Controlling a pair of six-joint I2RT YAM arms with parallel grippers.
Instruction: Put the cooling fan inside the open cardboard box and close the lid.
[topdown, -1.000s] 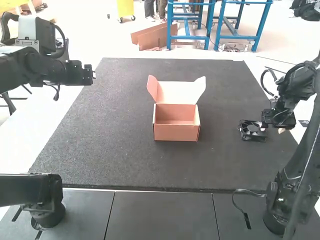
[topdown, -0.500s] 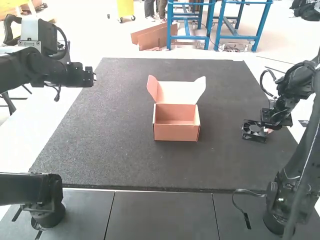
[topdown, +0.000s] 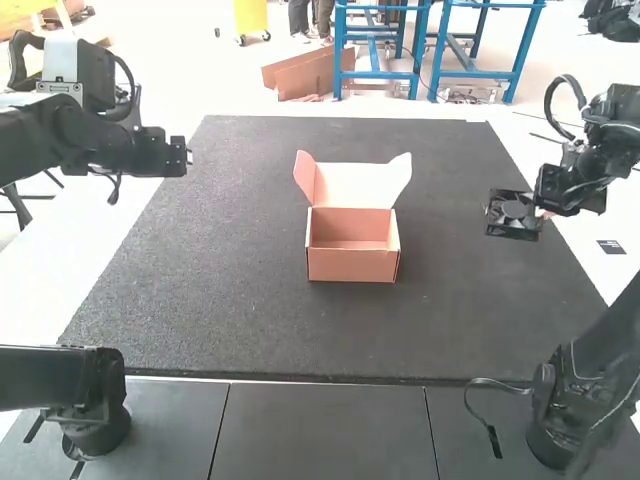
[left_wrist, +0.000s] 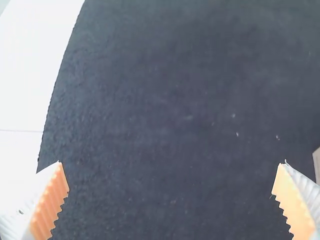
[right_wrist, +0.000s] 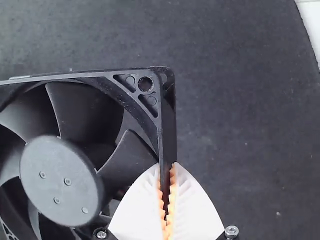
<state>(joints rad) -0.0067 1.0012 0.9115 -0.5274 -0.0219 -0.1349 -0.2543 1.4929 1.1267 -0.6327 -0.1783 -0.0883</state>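
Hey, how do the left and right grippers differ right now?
The left gripper is open and empty; the right gripper is shut on the frame of the cooling fan. The left sits left of the cardboard box, the right to its right. Both have white ribbed fingers with orange pads.

Fan cut off, grip tiny
In the right wrist view the cooling fan (right_wrist: 60, 180) runs past the picture's edge, part of its rim hidden between the right fingers (right_wrist: 192, 210); at the high view's right, that grip is too small to judge.
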